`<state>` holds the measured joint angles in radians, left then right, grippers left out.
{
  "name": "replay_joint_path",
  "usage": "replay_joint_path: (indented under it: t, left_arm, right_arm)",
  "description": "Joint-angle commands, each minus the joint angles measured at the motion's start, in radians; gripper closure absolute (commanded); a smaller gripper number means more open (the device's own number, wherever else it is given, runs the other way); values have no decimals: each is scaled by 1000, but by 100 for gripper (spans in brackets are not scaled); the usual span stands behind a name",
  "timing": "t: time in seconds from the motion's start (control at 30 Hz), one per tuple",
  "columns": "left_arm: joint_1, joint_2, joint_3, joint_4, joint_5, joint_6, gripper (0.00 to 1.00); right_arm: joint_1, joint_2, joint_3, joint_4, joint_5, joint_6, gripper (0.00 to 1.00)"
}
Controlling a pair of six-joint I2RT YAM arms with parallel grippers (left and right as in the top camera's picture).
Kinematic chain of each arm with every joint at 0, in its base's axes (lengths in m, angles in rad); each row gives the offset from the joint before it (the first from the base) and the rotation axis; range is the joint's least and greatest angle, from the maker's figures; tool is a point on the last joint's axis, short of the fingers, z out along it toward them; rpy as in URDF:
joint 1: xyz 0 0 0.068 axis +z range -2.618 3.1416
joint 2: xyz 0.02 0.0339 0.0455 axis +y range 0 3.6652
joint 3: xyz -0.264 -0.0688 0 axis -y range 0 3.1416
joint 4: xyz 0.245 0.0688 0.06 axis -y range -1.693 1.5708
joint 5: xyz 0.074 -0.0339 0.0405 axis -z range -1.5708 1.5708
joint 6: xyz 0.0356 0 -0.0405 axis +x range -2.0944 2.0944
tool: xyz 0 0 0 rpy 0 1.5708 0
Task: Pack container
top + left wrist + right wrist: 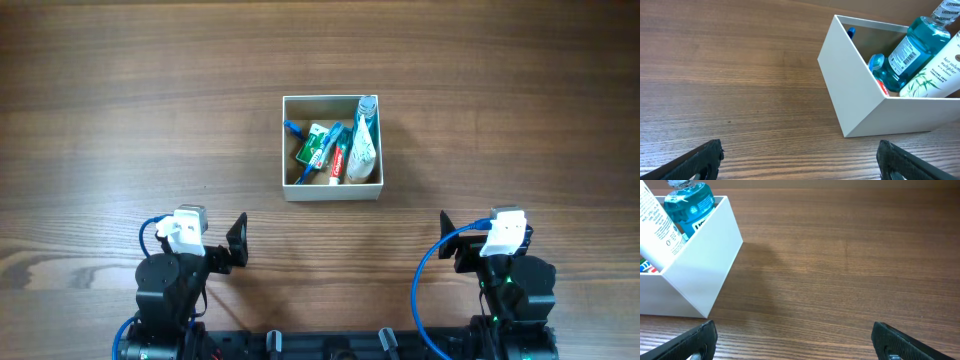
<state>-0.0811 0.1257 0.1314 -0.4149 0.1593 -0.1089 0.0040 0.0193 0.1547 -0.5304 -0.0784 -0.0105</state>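
The container is a square white-walled box in the middle of the table. It also shows in the left wrist view and the right wrist view. Inside lie a blue mouthwash bottle, a white tube, a red and white toothpaste tube, a green packet and a blue toothbrush. My left gripper is open and empty, near the front left. My right gripper is open and empty, near the front right. Both are well short of the box.
The wooden table spreads all round the box. The arm bases stand at the front edge, left and right.
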Motion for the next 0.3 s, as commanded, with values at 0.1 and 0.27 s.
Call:
replay_joint_path:
  t: [0.1,0.27]
  left_arm:
    - [6,-8,-8,0,34,19,0]
    - [6,-8,-8,0,34,19,0]
  right_arm:
    - [4,-14,-2,6,-12,-13,0]
    - [4,-14,-2,6,-12,-13,0]
